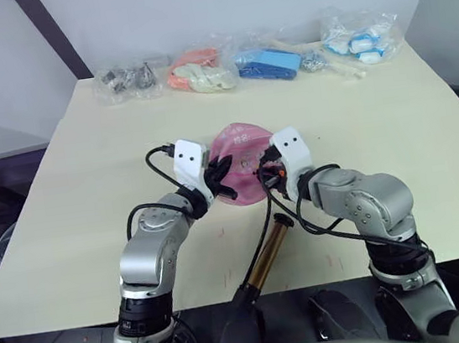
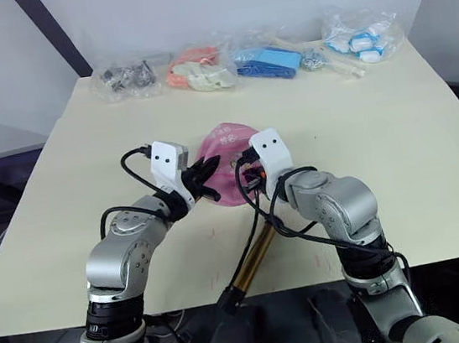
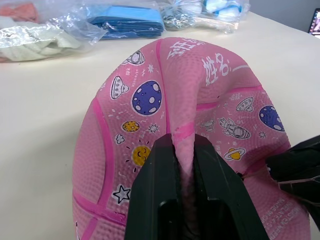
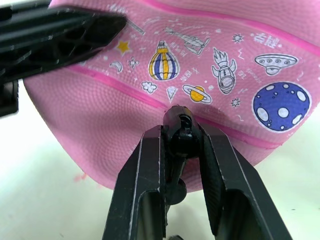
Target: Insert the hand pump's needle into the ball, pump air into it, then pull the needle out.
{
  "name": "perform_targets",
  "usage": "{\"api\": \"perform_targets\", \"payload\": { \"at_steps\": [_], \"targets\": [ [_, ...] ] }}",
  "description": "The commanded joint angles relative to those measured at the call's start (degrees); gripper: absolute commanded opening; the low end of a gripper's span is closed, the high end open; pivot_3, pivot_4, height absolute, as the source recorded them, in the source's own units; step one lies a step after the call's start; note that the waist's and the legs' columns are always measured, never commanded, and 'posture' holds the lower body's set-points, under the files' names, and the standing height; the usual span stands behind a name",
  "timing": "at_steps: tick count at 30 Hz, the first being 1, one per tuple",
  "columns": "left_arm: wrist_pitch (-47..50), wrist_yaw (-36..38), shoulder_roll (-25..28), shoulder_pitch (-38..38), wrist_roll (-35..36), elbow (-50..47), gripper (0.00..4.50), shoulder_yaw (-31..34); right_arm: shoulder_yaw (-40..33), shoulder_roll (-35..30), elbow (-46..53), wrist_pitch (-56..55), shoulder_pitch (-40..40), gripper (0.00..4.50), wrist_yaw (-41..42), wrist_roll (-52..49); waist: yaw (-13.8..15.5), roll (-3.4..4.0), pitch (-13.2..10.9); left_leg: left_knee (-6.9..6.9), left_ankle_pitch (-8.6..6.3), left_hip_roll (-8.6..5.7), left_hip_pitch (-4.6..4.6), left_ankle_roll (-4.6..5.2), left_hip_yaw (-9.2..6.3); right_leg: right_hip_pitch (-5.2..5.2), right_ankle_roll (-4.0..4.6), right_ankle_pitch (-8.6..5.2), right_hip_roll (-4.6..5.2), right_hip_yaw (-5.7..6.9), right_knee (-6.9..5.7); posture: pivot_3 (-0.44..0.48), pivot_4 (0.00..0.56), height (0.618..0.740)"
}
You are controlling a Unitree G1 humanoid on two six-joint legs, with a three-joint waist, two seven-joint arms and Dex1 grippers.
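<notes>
ball (image 1: 243, 159): pink, partly deflated & creased, planet/rocket/star prints, held up off the table by left gripper, over mid-area, between the two grippers.
left gripper (image 3: 183, 165): fingers pressed tight on a raised fold of the ball skin; pinch sits on ball's left side. In head view the black fingers (image 1: 220, 175) touch the ball edge.
right gripper (image 4: 181, 145): fingers clamped on the black fitting (image 4: 178, 125) at hose end; fitting's tip is against the ball surface, just below a pink seam. Needle itself: can't see it, hidden by fitting/fingers, can't tell if it's in the valve.
hand pump (image 1: 268, 259): bronze tube lying on table near front edge, tilted, lower end past the edge toward the robot; black cap at upper end near right gripper.
hose (image 1: 263, 218): thin black, runs from pump area up to the right gripper.
table (image 1: 81, 199): cream top, ball roughly centre, pump nearer front.
bags at far edge: clear plastic bags in a row - dark metal bits (image 1: 126, 79), orange/white items (image 1: 199, 71), blue item (image 1: 268, 63), white-blue items (image 1: 359, 40). Well apart from ball.
left wrist view extra: right gripper's black finger (image 3: 297, 160) at ball's far side, touching the ball.
right wrist view extra: left gripper's black fingers (image 4: 55, 35) laid over ball's upper part.
</notes>
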State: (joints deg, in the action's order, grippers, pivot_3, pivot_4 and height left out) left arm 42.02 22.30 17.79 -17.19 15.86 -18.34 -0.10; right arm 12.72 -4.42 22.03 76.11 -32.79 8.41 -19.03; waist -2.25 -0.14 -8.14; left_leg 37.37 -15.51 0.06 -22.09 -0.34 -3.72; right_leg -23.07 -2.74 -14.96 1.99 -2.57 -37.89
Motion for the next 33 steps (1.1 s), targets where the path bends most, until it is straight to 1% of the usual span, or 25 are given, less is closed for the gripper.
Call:
{"api": "perform_targets", "payload": {
  "at_steps": [1, 5, 9, 12, 14, 19, 21, 33],
  "targets": [
    [2.08, 1.92, 0.87, 1.29, -0.05, 3.99, 0.0, -2.97, 2.78, -4.41, 2.25, -3.16, -3.5, 0.37, 3.7, 0.35, 0.06, 0.0, -0.01, 0.0, 0.0, 0.0, 0.0, 0.0, -0.01, 0.01, 0.0, 0.0, 0.0, 0.01, 0.0, 0.0, 0.15, 0.74],
    [1.85, 4.13, 1.99, 0.53, 0.07, 4.85, 0.0, -3.91, 7.93, -11.53, 2.49, -6.71, -5.98, 0.37, 8.83, 1.41, 0.18, -0.02, -0.02, 0.0, 0.0, -0.01, -0.02, 0.0, -0.03, 0.02, 0.0, -0.01, 0.01, 0.03, 0.05, 0.0, 0.15, 0.74],
    [1.07, 8.31, 3.98, -0.99, 0.38, 6.36, 0.0, -5.18, 14.91, -19.55, 1.25, -14.61, -8.77, 0.37, 15.53, 4.9, 0.31, -0.08, -0.08, 0.0, 0.0, -0.03, -0.02, 0.01, -0.04, 0.07, -0.01, -0.01, 0.02, 0.06, 0.1, 0.0, 0.15, 0.74],
    [0.48, 10.66, 5.12, -2.24, 0.39, 7.62, 0.0, -5.77, 18.55, -23.53, 0.05, -20.26, -9.83, 0.37, 19.28, 7.54, 0.36, -0.11, -0.09, 0.0, 0.0, -0.03, 0.0, 0.01, -0.06, 0.11, -0.01, -0.01, 0.02, 0.1, 0.13, 0.0, 0.15, 0.74],
    [-0.04, 12.3, 5.88, -2.83, 0.37, 8.38, 0.0, -6.34, 19.83, -24.97, -0.94, -23.16, -10.17, 0.37, 21.1, 8.86, 0.42, -0.11, -0.1, 0.0, 0.0, -0.02, -0.01, 0.0, -0.05, 0.12, -0.01, -0.01, 0.02, 0.13, 0.15, 0.0, 0.15, 0.74],
    [-0.9, 14.92, 6.9, -4.27, 0.36, 10.42, 0.0, -6.73, 20.66, -25.58, -3.65, -25.8, -11.22, 0.37, 25.8, 9.66, 0.54, -0.16, -0.12, 0.0, 0.0, -0.02, -0.01, 0.0, -0.13, 0.14, -0.01, -0.01, 0.03, 0.13, 0.18, 0.0, 0.15, 0.74],
    [-0.84, 15.75, 7.07, -4.42, 0.42, 10.73, 0.0, -6.93, 21.52, -25.42, -4.83, -25.15, -12.25, 0.37, 27.75, 10.45, 0.55, -0.16, -0.12, 0.0, 0.0, -0.01, 0.0, 0.0, -0.15, 0.16, -0.01, -0.01, 0.03, 0.14, 0.18, 0.0, 0.15, 0.74],
    [0.34, 14.52, 5.53, -4.06, 0.93, 9.95, 0.0, -5.79, 26.62, -22.17, -11.55, -20.11, -16.94, 0.37, 34.35, 14.36, 0.54, -0.17, -0.1, 0.0, 0.0, 0.01, 0.29, 0.0, -0.27, 0.48, 0.0, -0.01, 0.03, 0.2, 0.17, 0.0, 0.15, 0.74]
  ]
}}
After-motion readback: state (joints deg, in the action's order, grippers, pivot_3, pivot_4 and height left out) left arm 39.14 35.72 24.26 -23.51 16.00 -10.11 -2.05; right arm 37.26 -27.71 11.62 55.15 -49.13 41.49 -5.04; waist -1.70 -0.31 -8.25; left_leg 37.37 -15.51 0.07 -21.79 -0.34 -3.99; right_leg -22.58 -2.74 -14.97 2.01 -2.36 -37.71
